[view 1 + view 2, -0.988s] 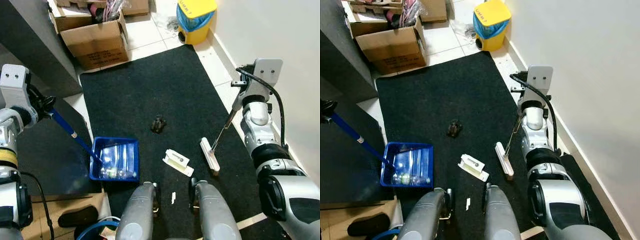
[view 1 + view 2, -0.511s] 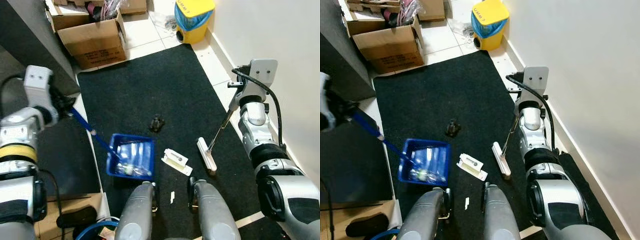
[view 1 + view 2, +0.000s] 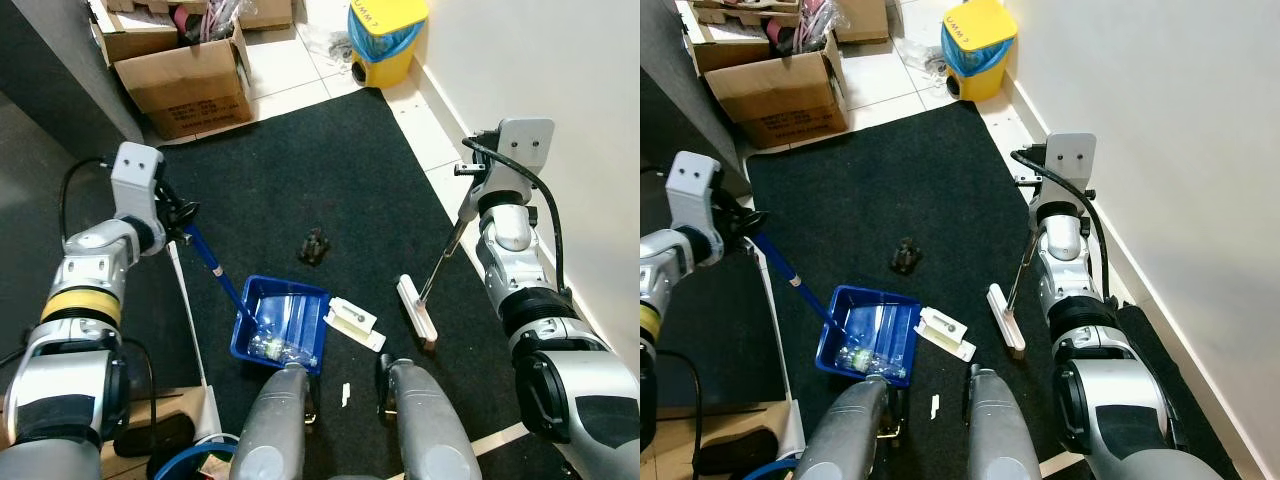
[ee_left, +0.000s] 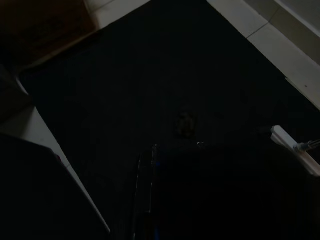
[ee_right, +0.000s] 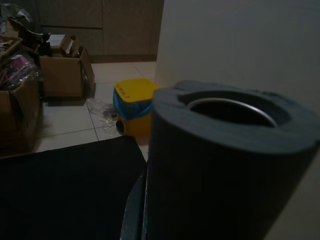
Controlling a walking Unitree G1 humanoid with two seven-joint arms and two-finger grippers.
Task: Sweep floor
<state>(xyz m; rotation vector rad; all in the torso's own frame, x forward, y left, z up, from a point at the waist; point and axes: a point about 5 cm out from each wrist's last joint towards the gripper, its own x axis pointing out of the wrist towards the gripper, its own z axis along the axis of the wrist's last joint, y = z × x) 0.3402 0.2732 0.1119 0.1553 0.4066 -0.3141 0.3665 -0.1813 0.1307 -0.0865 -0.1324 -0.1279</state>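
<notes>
Broom [image 3: 417, 312]: small white head on a thin metal shaft, head resting on the black mat [image 3: 300, 180], lower right of centre in the left eye view; shaft slants up to the right claw [image 3: 466, 212]. Right claw fingers cannot be made out; the right wrist view shows the grey foam grip [image 5: 220, 165] of the shaft close against the lens.

Dustpan [image 3: 280, 322]: blue, on the mat, lower centre, holding clear and pale litter. Its blue handle [image 3: 212, 262] runs up and left to the left claw [image 3: 180, 222], which appears to grip the handle's end; the finger spread cannot be told.

White plastic piece [image 3: 355, 322]: flat on the mat, just beside the dustpan's right edge, between dustpan and broom head.

Dark clump [image 3: 315, 245]: on the mat, centre of frame, apart from both tools.

Small white scrap [image 3: 346, 394]: on the mat between the robot's two legs [image 3: 350, 430], bottom centre.

Yellow bin [image 3: 385, 40]: blue liner, on pale tiles, top right by the white wall; black lettering on the lid, too small to read.

Cardboard boxes [image 3: 185, 70]: top left, on tiles, printing illegible.
</notes>
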